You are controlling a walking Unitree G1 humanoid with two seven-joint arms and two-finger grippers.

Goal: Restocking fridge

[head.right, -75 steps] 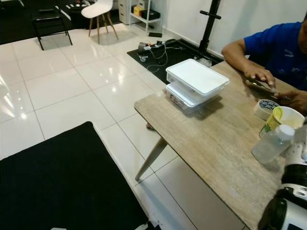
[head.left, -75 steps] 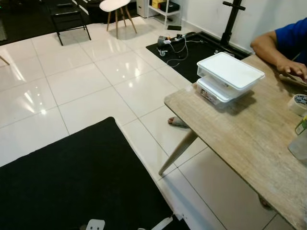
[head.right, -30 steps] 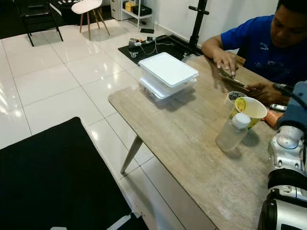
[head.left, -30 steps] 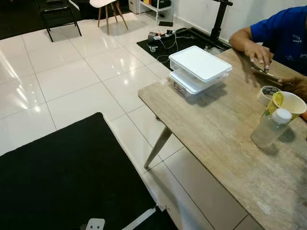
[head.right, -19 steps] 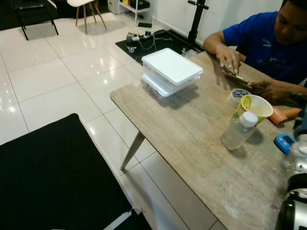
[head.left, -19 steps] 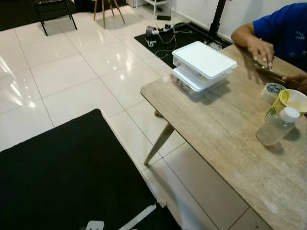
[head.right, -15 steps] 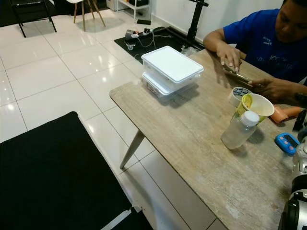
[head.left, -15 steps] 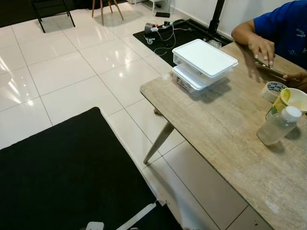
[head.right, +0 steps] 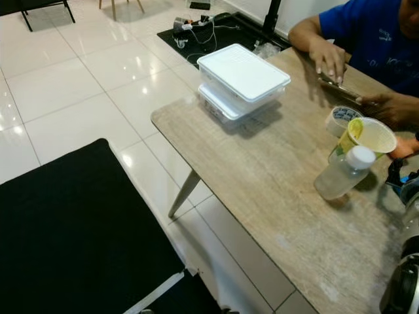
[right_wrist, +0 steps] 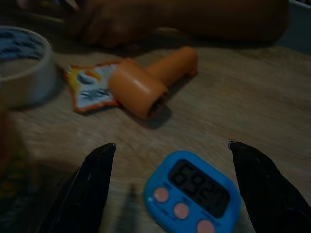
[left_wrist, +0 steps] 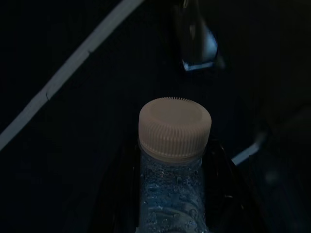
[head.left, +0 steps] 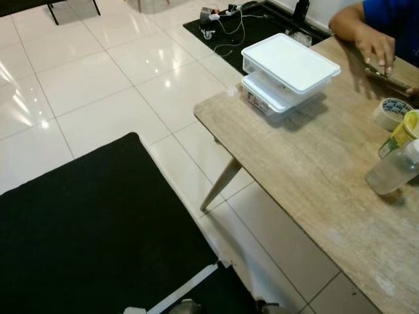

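Since a moment ago the head camera is tilting further down and edging closer, so the wooden surface [head.right: 262, 176] is sitting larger in view and the chairs at the far end of the room are slipping out of the top of the picture; the things on the surface are not shifting against one another. The left gripper [left_wrist: 170, 194] is hanging low over the black mat [head.left: 85, 235], its jaws closing on a water bottle [left_wrist: 174, 160] with a ribbed white cap, the two dark fingers [left_wrist: 121, 194] pressing against either side of the bottle below the neck. The right gripper [right_wrist: 170, 160] is hovering at the right edge of the surface with its jaws spread wide apart and holding nothing, a blue digital timer [right_wrist: 192, 191] lying between the fingertips. Just beyond the timer an orange cylindrical object [right_wrist: 150, 82] is lying on its side, touching a small printed sachet [right_wrist: 92, 87], with a roll of tape [head.right: 344, 120] beside that. Near the right edge a clear plastic bottle [head.right: 340, 173] is standing upright just beside a yellow paper cup [head.right: 366, 139]. Two stacked white lidded containers [head.right: 242, 82] are resting near the far left corner. A person in a blue shirt [head.right: 373, 39] is sitting at the far edge, one hand [head.right: 327, 62] resting on a phone.
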